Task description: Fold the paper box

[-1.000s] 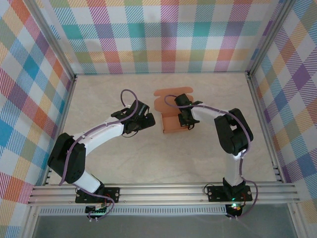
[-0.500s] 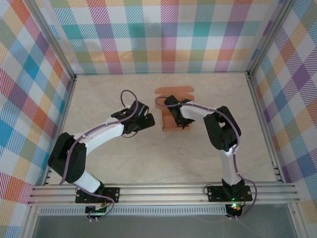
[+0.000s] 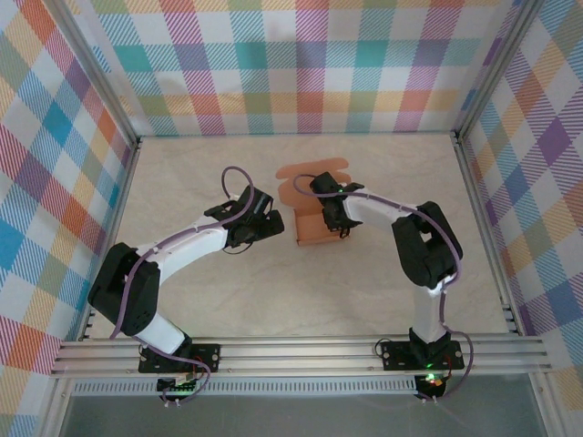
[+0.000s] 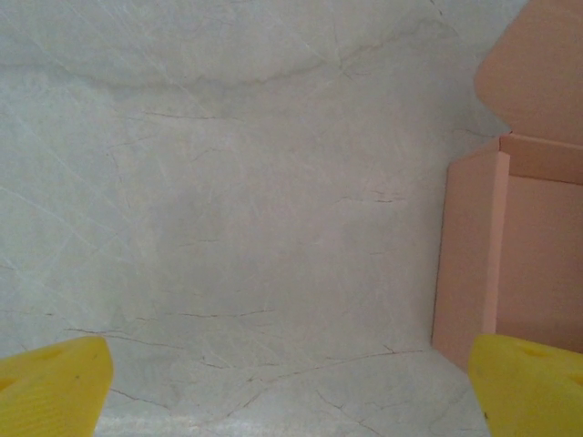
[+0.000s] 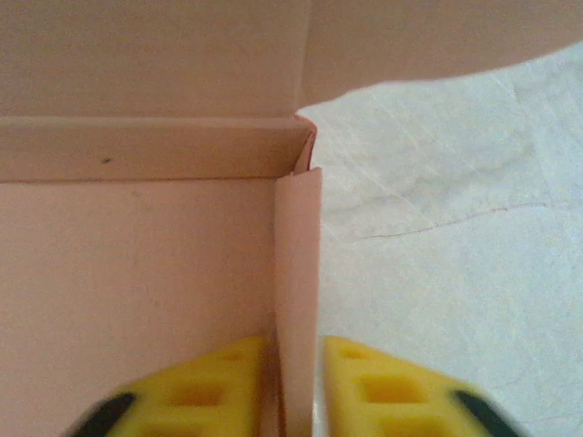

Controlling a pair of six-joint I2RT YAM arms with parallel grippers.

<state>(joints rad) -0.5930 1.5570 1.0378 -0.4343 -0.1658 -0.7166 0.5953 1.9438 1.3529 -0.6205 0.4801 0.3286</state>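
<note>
Folding of the paper box (image 3: 311, 223) at the middle of the counter (image 3: 200, 173), both side walls raised.

From overhead, shows the box with its rounded flap lying open toward 12 o'clock and the right end effector (image 3: 341, 229) on the 3 o'clock wall, probably to crease it upright. From the right wrist, adds what overhead hides: yellow fingers (image 5: 383, 382) closely straddling that standing wall; cannot tell whether pinching or letting go. Places the left end effector (image 3: 275, 221) just beside the 9 o'clock side, spread wide and empty, likely ready to brace.
</note>
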